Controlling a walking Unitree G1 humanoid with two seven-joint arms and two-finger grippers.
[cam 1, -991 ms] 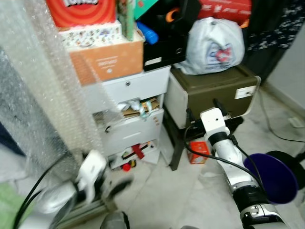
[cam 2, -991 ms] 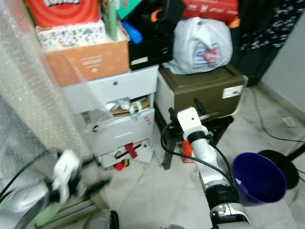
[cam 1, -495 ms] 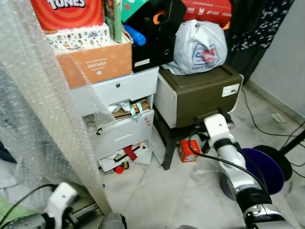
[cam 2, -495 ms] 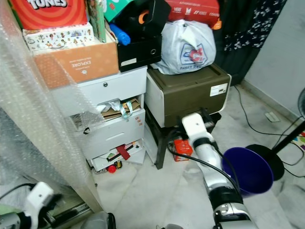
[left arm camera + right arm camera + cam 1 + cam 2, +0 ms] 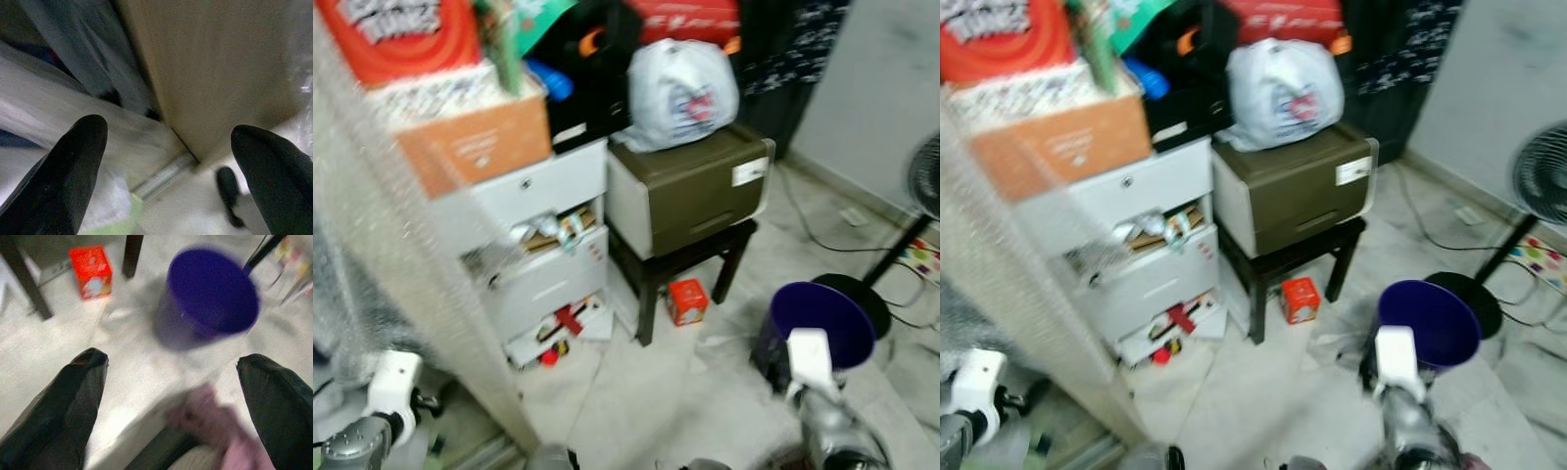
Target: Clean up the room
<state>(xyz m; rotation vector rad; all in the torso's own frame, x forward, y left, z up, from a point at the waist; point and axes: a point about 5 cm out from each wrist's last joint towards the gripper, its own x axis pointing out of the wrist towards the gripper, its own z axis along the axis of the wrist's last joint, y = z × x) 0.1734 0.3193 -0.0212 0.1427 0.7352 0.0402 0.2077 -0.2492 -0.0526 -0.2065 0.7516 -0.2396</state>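
Note:
A purple bin (image 5: 818, 323) stands open on the pale floor at the right. A small red box (image 5: 686, 301) lies on the floor by the dark stool. My right arm (image 5: 808, 367) is low, just in front of the bin. In the right wrist view my right gripper (image 5: 171, 360) is open over the floor, with the purple bin (image 5: 210, 289) and the red box (image 5: 90, 271) ahead and a pink cloth (image 5: 210, 431) close below. My left arm (image 5: 391, 387) hangs low at the left. My left gripper (image 5: 168, 132) is open by a wooden panel.
White drawers (image 5: 538, 255) stuffed with clutter carry stacked boxes. An olive cabinet (image 5: 690, 191) with a white bag (image 5: 680, 93) on top sits on the stool (image 5: 680, 269). A bubble-wrapped panel (image 5: 401, 294) leans at the left. A fan (image 5: 1542, 176) and floor cables are at the right.
The view has swung to the right and is blurred. My right arm has pulled back from the stool and dropped low by the purple bin. The left arm stays low.

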